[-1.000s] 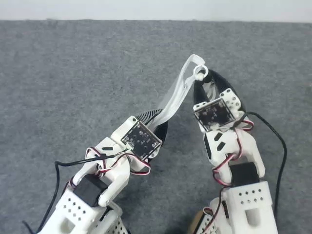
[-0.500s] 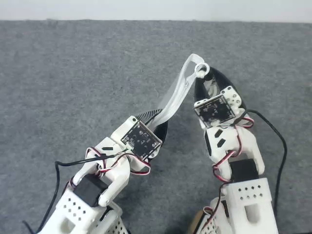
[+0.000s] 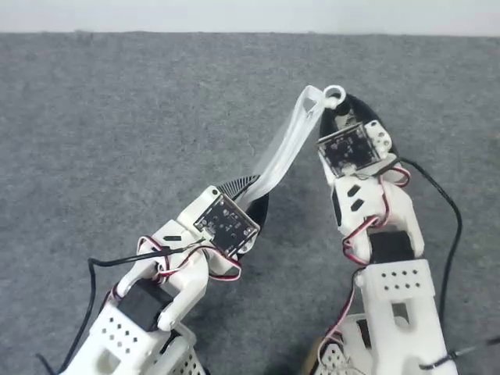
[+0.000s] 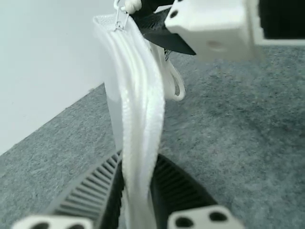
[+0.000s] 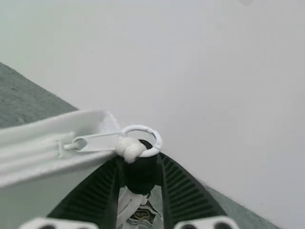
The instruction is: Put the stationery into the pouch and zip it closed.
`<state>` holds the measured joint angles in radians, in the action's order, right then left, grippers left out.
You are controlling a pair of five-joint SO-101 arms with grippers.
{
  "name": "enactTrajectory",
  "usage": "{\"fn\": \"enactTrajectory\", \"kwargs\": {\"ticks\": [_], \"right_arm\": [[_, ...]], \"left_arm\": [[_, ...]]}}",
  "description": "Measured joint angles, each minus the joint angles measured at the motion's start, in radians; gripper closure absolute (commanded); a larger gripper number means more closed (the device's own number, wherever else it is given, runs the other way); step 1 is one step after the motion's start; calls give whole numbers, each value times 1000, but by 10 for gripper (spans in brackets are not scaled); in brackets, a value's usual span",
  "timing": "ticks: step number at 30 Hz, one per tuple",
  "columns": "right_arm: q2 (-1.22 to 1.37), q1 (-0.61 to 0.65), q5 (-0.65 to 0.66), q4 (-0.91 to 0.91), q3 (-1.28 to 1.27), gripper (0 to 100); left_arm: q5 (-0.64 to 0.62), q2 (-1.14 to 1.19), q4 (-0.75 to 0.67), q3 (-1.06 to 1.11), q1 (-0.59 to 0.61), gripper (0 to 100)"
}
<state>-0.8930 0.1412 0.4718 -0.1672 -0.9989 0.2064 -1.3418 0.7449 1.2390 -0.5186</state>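
Closest in, at the left hand (image 4: 138, 193) (image 3: 248, 195): clamped together on the near end of a flat, translucent white zip pouch (image 4: 139, 100) (image 3: 286, 144), with black ribbed fingers (image 4: 90, 195) pressed against either side of it. Held up off the grey felt-like tabletop (image 3: 117, 117) as a taut, slanted band running from that grip to the right hand (image 3: 344, 117) (image 5: 140, 169). Seen edge-on from the left wrist, with the white zipper tape running up the middle.

Pinched shut, at the right hand, on the small white ring pull (image 5: 141, 138) (image 3: 333, 95) at the pouch's far corner. Just at those fingertips, a white knot (image 5: 127, 149); between ring and zipper end, a thin metal slider link (image 5: 78, 142). Hanging beside the pouch below that corner, a loose white cord loop (image 4: 175, 86). Cannot tell what lies inside the pouch.

Standing in the way from above: the left arm's dark circuit board (image 3: 226, 220) on its white wrist block, covering the pouch's lower end. Likewise over the right hand, a second dark board (image 3: 349, 150).

Farther out, red-and-white wires (image 3: 195, 262) looped along the left arm. Beside the right arm, a black cable (image 3: 456, 234) curving over the tabletop; by the left arm's base, another black lead (image 3: 88, 289). Beyond the tabletop's far edge, a plain white wall (image 5: 214, 57).
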Motion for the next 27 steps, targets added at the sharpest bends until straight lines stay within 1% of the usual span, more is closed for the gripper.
{"fn": "enactTrajectory", "kwargs": {"ticks": [5, 14, 24, 27], "right_arm": [[97, -38, -2, 12, 55, 992], [368, -68, -89, 14, 249, 992], [393, -68, -91, 14, 265, 992], [393, -68, -92, 14, 267, 992]], "left_arm": [[5, 0, 0, 2, -5, 991], [2, 8, -2, -12, -3, 991], [0, 8, -2, -14, 0, 990], [0, 8, -2, -14, 23, 990]]}}
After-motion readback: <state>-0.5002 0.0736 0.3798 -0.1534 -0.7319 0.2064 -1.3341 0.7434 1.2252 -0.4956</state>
